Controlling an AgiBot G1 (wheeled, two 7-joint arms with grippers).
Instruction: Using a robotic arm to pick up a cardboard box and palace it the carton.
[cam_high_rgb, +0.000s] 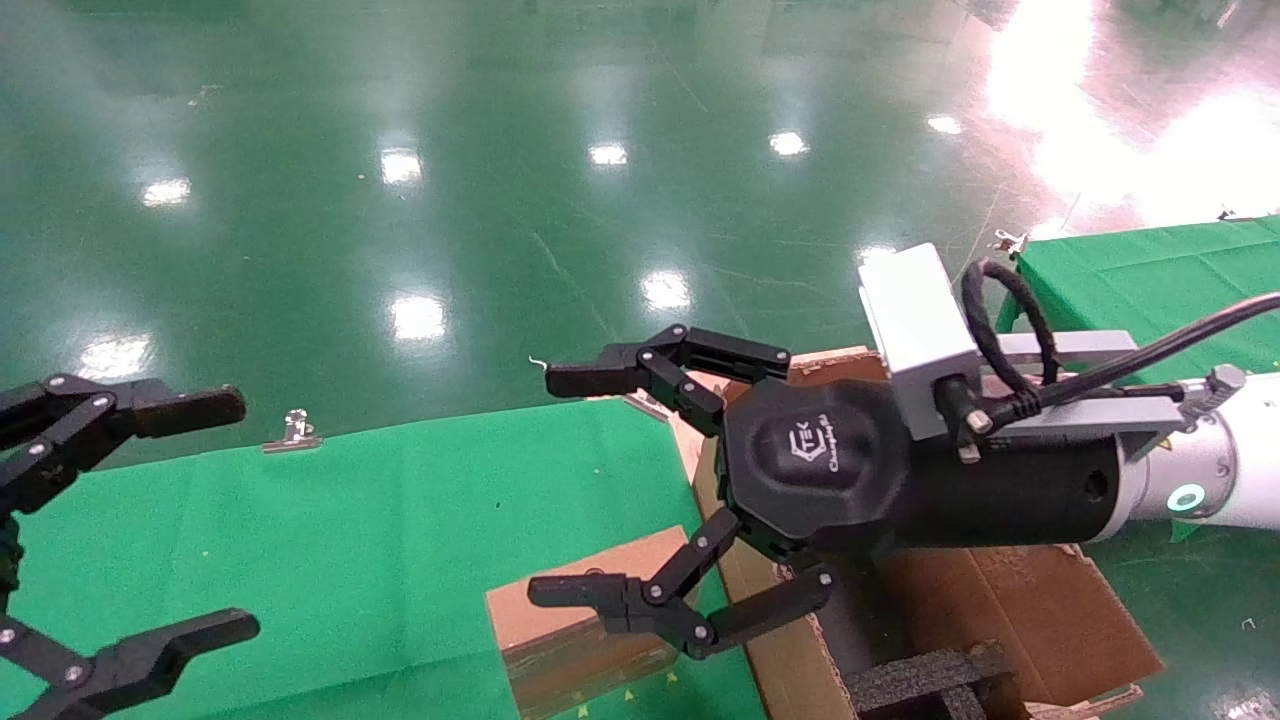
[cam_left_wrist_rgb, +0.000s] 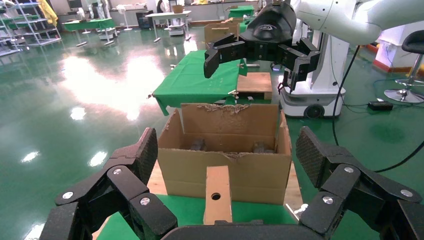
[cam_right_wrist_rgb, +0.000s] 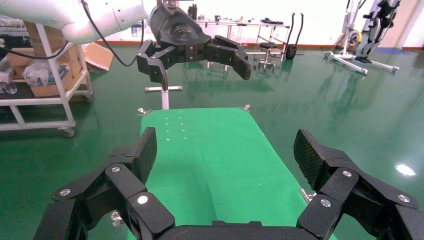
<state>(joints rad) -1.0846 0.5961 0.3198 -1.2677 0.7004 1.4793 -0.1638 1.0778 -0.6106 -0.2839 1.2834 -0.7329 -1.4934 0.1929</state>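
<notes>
The small brown cardboard box (cam_high_rgb: 575, 615) stands on the green cloth, right beside the carton's left wall. In the left wrist view (cam_left_wrist_rgb: 217, 195) it shows its round hole and stands in front of the carton. The big carton (cam_high_rgb: 1010, 600) has ragged flaps and black foam (cam_high_rgb: 925, 685) inside; it also shows in the left wrist view (cam_left_wrist_rgb: 225, 165). My right gripper (cam_high_rgb: 553, 485), on the white arm, hovers open and empty above the box and the carton's left edge. My left gripper (cam_high_rgb: 235, 515) is open and empty at the far left, facing the box.
A green cloth covers the table (cam_high_rgb: 350, 520), held by metal clips (cam_high_rgb: 292, 430) at its far edge. A second green table (cam_high_rgb: 1150, 270) stands at the right. Glossy green floor lies beyond. The right wrist view shows only green cloth (cam_right_wrist_rgb: 210, 160) under the open right gripper (cam_right_wrist_rgb: 225, 150).
</notes>
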